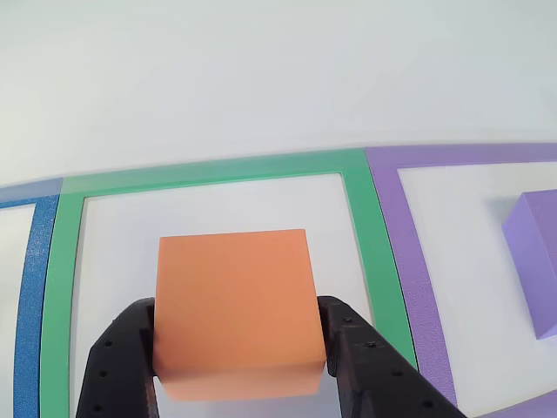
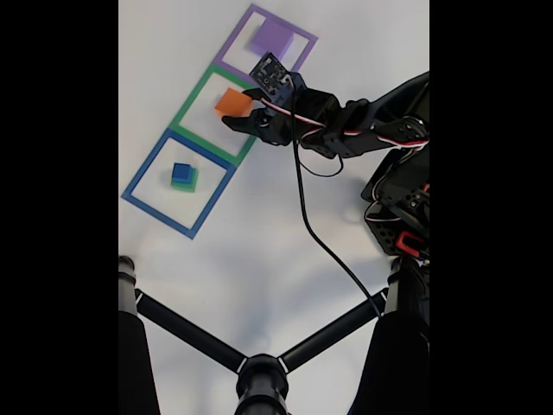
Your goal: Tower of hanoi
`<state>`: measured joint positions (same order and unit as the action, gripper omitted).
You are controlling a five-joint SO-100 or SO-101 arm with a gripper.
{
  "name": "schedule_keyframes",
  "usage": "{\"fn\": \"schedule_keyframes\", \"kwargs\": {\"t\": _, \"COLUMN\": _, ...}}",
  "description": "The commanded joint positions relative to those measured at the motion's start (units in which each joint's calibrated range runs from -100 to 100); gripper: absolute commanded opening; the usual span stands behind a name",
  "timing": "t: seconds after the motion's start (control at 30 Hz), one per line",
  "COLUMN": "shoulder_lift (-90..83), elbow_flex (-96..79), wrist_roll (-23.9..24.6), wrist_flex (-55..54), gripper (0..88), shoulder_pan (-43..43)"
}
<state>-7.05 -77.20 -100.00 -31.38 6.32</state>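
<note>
An orange cube [image 1: 235, 305] sits inside the green tape square [image 1: 218, 170], and my gripper [image 1: 237, 344] is shut on it, one black finger pressed against each side. In the fixed view the orange cube [image 2: 232, 102] is in the middle green square [image 2: 191, 98], with the gripper [image 2: 242, 108] reaching in from the right. A purple cube [image 1: 535, 261] [image 2: 273, 36] rests in the purple square [image 1: 409, 252] [image 2: 234, 34]. A small blue cube [image 2: 181, 172] is stacked on a green cube [image 2: 192, 183] in the blue square [image 2: 157, 216]. Whether the orange cube touches the table is unclear.
In the fixed view, the arm's base [image 2: 402, 207] stands at the right and a black cable [image 2: 320, 233] trails from the wrist across the white table. Black tripod legs [image 2: 259, 372] span the lower part. A strip of blue tape [image 1: 30, 287] borders the green square's left.
</note>
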Motion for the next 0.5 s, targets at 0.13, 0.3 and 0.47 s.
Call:
{"fn": "schedule_keyframes", "kwargs": {"t": 0.13, "shoulder_lift": 5.5, "elbow_flex": 0.3, "wrist_roll": 0.0, "wrist_flex": -8.9, "gripper": 16.2, "shoulder_pan": 0.7}}
{"fn": "schedule_keyframes", "kwargs": {"t": 0.3, "shoulder_lift": 7.4, "elbow_flex": 0.4, "wrist_roll": 0.0, "wrist_flex": -10.5, "gripper": 16.9, "shoulder_pan": 0.7}}
{"fn": "schedule_keyframes", "kwargs": {"t": 0.47, "shoulder_lift": 8.2, "elbow_flex": 0.4, "wrist_roll": 0.0, "wrist_flex": -11.1, "gripper": 21.8, "shoulder_pan": 0.8}}
